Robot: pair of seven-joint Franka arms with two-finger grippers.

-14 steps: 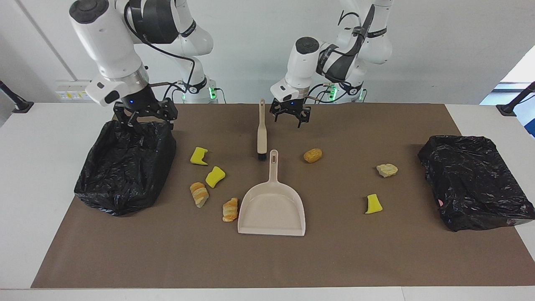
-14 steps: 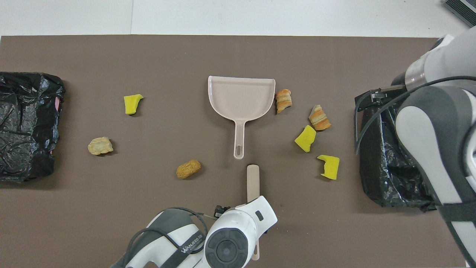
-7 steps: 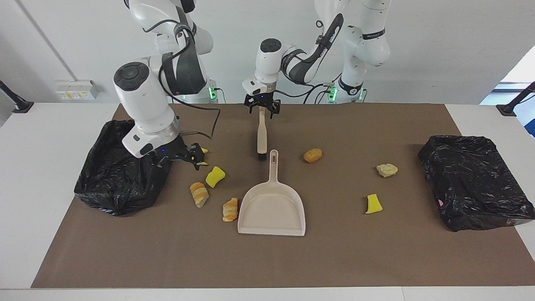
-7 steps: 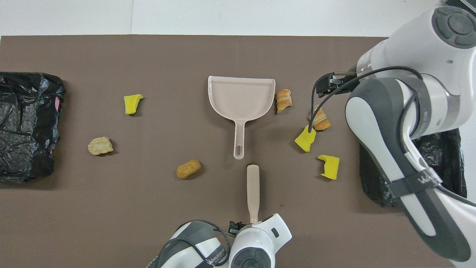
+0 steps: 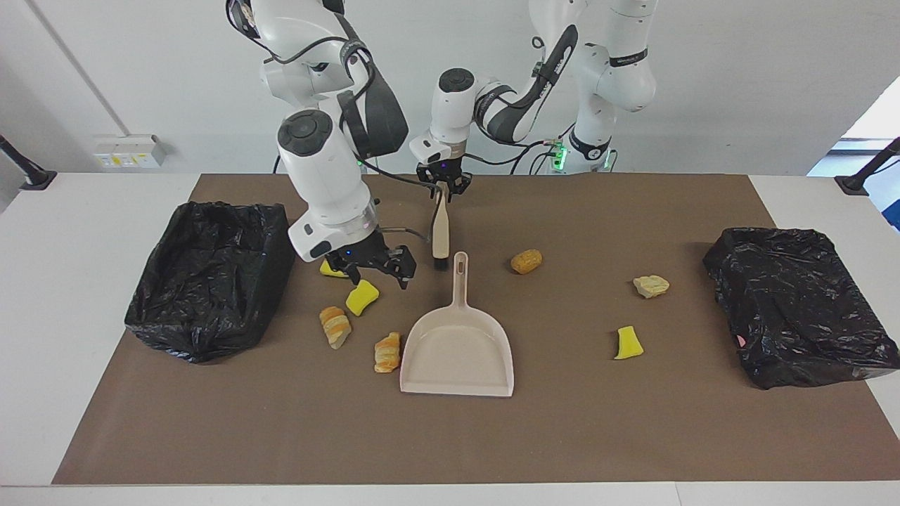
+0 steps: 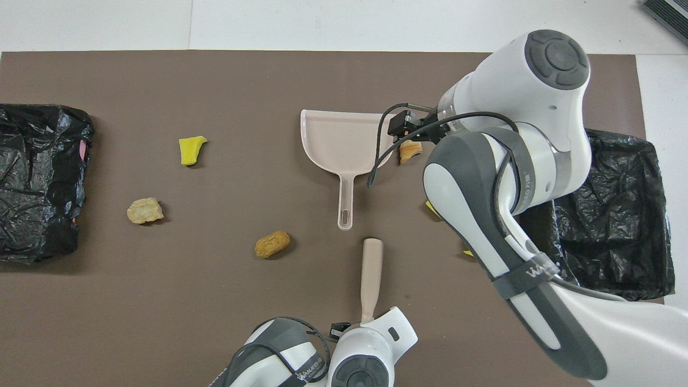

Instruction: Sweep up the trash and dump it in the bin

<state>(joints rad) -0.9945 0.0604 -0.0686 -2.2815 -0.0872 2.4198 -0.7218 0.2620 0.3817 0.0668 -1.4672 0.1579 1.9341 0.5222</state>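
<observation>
My left gripper (image 5: 441, 184) is shut on the top of the beige brush's handle (image 5: 440, 235); the black bristles rest by the dustpan's handle. The beige dustpan (image 5: 457, 348) lies flat in mid-mat. My right gripper (image 5: 378, 273) hangs open over the bread at the dustpan's edge, holding nothing. Two striped bread pieces (image 5: 335, 326) and two yellow bits lie beside the pan. A golden nugget (image 5: 526, 261), a pale lump (image 5: 651, 285) and another yellow bit (image 5: 628, 343) lie toward the left arm's end. In the overhead view the right arm hides most trash near the pan (image 6: 344, 142).
A black-bagged open bin (image 5: 211, 277) stands at the right arm's end of the brown mat. A second black-bagged bin (image 5: 794, 302) sits at the left arm's end. The right arm's forearm spans the space between the open bin (image 6: 618, 236) and the dustpan.
The right arm swung from over its bin to above the bread at the dustpan's edge. The left gripper moved onto the brush handle and shut on it, tilting the brush slightly.
</observation>
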